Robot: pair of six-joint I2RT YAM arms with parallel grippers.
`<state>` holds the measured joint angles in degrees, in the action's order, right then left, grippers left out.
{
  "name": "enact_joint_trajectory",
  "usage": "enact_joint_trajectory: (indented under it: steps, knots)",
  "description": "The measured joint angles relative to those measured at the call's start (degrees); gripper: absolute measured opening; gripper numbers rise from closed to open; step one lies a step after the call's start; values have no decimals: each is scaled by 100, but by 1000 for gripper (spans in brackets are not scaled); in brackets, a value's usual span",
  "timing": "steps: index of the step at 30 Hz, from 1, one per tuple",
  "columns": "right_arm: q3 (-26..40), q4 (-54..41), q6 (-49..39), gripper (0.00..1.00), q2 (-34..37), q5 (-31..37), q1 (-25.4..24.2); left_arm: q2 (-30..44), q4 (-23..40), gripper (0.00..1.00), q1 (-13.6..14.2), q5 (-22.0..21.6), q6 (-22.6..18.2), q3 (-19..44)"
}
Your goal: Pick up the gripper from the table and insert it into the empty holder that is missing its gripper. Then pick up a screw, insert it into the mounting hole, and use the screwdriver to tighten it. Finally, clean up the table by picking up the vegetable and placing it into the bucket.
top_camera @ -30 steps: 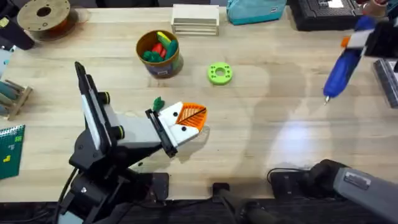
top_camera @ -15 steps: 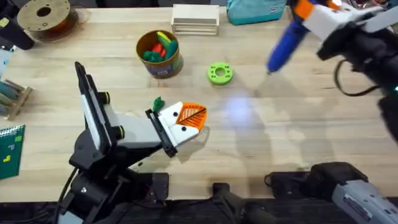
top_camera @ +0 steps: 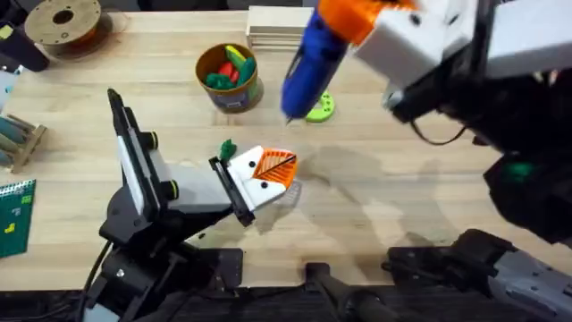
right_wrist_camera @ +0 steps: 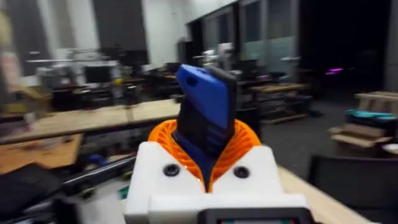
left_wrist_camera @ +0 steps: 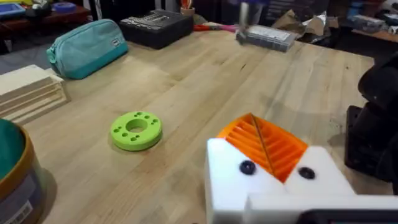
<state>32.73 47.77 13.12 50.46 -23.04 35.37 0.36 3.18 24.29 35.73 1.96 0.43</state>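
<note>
Take the green disc (top_camera: 317, 107) on the tabletop (top_camera: 402, 197) as your landmark. Your right end effector (top_camera: 357, 20) is raised high above the tabletop, beyond and just right of the disc in the overhead view, and it is clamped on the screwdriver (top_camera: 308, 58); in the right wrist view the blue body (right_wrist_camera: 205, 118) sits squeezed between the orange ribbed pads (right_wrist_camera: 239, 140). The screwdriver hangs tilted, its thin bit pointing down toward the near left edge of the disc, though you cannot tell how far above the disc the tip is.

The bucket (top_camera: 230, 79) stands well to the left of the disc, with red, green and yellow toy pieces inside it. The vegetable (top_camera: 227, 148) lies on the tabletop nearer to you and left of the disc, just beside your left end effector (top_camera: 268, 174). That end effector rests low at the tabletop, nearer than the disc and slightly left of it. Its orange pads (left_wrist_camera: 264, 140) appear pressed together with nothing between them, so it reads as narrow and empty. From the left wrist view the disc (left_wrist_camera: 136, 130) lies flat, with a teal pouch (left_wrist_camera: 87, 46) farther back
</note>
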Motion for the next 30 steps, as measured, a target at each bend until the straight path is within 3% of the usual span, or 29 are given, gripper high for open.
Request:
enact_joint_trajectory:
  steps: [5,11,30]
  knots:
    - [0,30,18,29,185,-42,646,0,0,13,0,0,45,0]
    - [0,530,18,29,658,-36,901,0,0,13,0,0,57,-1]
    - [0,737,18,29,1122,-36,1091,0,0,13,0,0,64,0]
